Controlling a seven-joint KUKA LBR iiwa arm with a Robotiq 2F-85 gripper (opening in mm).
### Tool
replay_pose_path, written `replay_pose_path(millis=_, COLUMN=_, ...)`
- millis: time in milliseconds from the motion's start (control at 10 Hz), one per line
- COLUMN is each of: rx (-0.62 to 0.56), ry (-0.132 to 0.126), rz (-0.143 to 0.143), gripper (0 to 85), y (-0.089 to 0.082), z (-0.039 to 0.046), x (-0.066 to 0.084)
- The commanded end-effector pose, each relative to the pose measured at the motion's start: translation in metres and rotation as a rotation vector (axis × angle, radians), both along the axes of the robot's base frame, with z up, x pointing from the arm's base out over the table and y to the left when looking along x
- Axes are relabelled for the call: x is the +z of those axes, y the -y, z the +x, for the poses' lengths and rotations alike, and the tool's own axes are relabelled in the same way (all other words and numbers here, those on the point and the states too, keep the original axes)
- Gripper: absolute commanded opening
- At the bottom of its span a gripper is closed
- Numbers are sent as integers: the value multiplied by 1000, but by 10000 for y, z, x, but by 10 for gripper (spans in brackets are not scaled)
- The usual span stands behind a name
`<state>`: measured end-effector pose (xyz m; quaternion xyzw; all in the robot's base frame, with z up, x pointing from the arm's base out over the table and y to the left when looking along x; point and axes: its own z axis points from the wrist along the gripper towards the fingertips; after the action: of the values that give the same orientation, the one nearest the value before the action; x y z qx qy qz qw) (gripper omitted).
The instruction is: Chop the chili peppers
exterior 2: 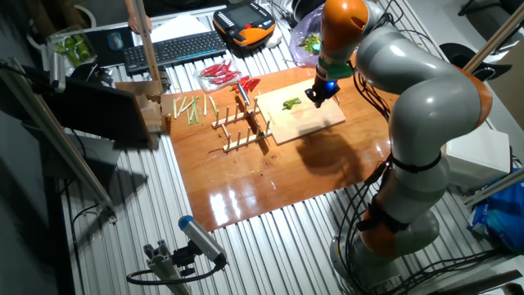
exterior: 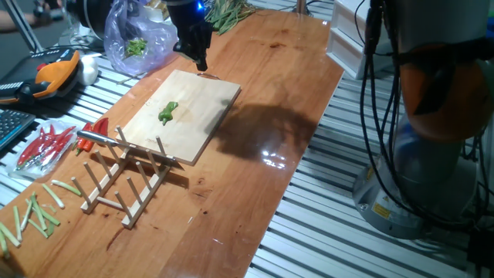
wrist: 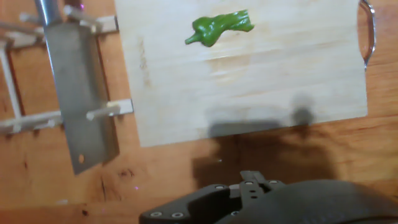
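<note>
Currently 1 chili [exterior: 168, 112] lies near the middle of the board [exterior: 202, 116], whole and uncut. The gripper [exterior: 200, 62] hovers above the board's far edge, well apart from the chili; it is shut. The cleaver [wrist: 79, 106] rests on the rack [exterior: 130, 184] beside the board.

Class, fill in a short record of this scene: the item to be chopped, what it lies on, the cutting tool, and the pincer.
item: green chili, whole
support: wooden cutting board
tool: cleaver, resting on the wooden rack beside the board
pincer: above the board's far edge, apart from the chili; shut
</note>
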<state>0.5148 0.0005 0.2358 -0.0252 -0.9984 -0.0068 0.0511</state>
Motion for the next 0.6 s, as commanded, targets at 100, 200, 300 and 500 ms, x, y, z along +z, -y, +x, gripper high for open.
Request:
replay_pose_path(millis=100, rx=80, ry=-31, rz=112, gripper=0, y=-2, z=1, x=1)
replay_pose_path(millis=200, rx=80, ry=-9, rz=110, gripper=0, y=-2, z=1, x=1)
replay_pose_path(millis=300, rx=36, ry=96, rz=40, gripper=0, y=-2, z=1, x=1)
replay_pose_path(millis=500, rx=81, ry=63, rz=37, gripper=0, y=-2, z=1, x=1)
